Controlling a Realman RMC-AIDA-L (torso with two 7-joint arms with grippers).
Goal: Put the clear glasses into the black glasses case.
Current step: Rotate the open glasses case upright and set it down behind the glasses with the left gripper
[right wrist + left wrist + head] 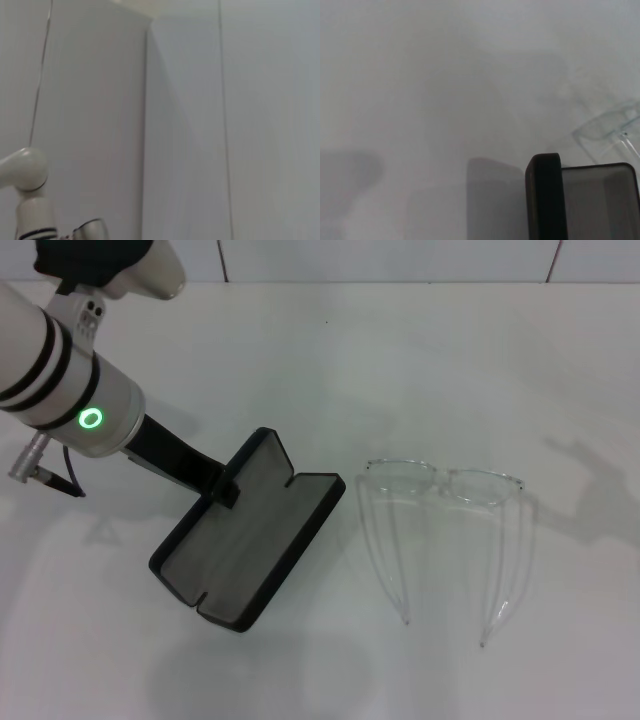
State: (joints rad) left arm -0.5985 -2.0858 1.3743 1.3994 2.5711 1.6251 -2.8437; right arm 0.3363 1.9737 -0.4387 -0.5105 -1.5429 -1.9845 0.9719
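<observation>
- The black glasses case [247, 535] is lying open on the white bench [420, 360], left of centre in the head view, its grey lining facing up.
- Its long axis is running diagonally, from the near-left end up toward the far-right end.
- The lid is standing tilted up along the case's far-left long side; the tray is lying flat toward the glasses.
- The left gripper [222, 488] is sitting at the lid's edge, reaching in from the left on its dark extension; its fingers appear to be pinching the lid, though the exact contact is hard to make out.
- In the left wrist view the case [555, 200] is being cut off by the frame edge; only the dark lid edge and part of the grey interior are showing.
- The clear glasses [445, 530] are lying on the bench just right of the case, apart from it.
- The glasses' front is facing away from the robot, with the two temple arms unfolded and pointing toward the near edge.
- Being transparent, the frame outline is faint; in the left wrist view only part of one lens [607, 127] and part of a temple arm are discernible.
- The right gripper is not appearing in any view; the right wrist view is showing only wall panels and part of a white robot arm.
</observation>
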